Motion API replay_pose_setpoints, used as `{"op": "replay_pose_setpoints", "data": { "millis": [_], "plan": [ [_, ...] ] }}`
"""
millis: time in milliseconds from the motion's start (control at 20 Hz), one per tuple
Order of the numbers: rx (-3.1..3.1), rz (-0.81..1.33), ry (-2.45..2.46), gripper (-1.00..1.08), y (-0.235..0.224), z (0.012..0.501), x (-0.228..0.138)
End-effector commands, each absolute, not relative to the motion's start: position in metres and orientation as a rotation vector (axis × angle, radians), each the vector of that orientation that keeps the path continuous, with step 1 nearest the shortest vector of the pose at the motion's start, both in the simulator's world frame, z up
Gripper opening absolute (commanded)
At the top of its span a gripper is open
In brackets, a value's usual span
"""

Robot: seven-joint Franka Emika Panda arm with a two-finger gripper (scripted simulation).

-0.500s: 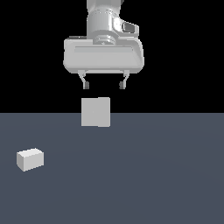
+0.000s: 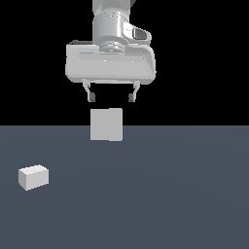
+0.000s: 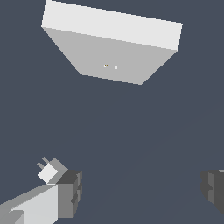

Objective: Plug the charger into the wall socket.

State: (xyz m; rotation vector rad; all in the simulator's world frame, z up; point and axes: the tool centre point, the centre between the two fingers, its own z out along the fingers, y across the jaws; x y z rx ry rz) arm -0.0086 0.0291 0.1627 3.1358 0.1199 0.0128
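On the flat dark blue-grey desk (image 2: 185, 194) stand two pale blocks. The small off-white oblong charger (image 2: 33, 177) sits by itself toward the exterior view's left, nearer the camera. The bigger light-grey squarish wall socket (image 2: 106, 124) stands upright farther back, near the middle of the picture, well apart from the charger.

High over the wall socket hangs the robot's white claw (image 2: 110, 97). Its two short dark fingers (image 2: 90, 97) point down and are spread wide apart, with nothing between them. The fingertips are above the top of the wall socket and do not touch it. The claw is not touching the charger either.

In the wrist view, the wall socket (image 3: 111, 48) shows a bright top and a greyer flat face with two tiny dots on it. The charger (image 3: 49, 170) looks very small here, with two little prongs sticking out from one end. It peeks out just beside one dark finger (image 3: 70, 192). The other finger shows at the far edge of the picture, so the gap between them is wide.
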Motion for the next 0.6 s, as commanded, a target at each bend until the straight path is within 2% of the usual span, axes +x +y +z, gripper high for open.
{"op": "replay_pose_setpoints", "data": {
  "millis": [0,550],
  "plan": [
    [3.136,0.023,0.180,1.00,0.036,0.158,-0.010],
    [3.099,0.109,0.660,1.00,0.088,0.122,-0.029]
  ]
}}
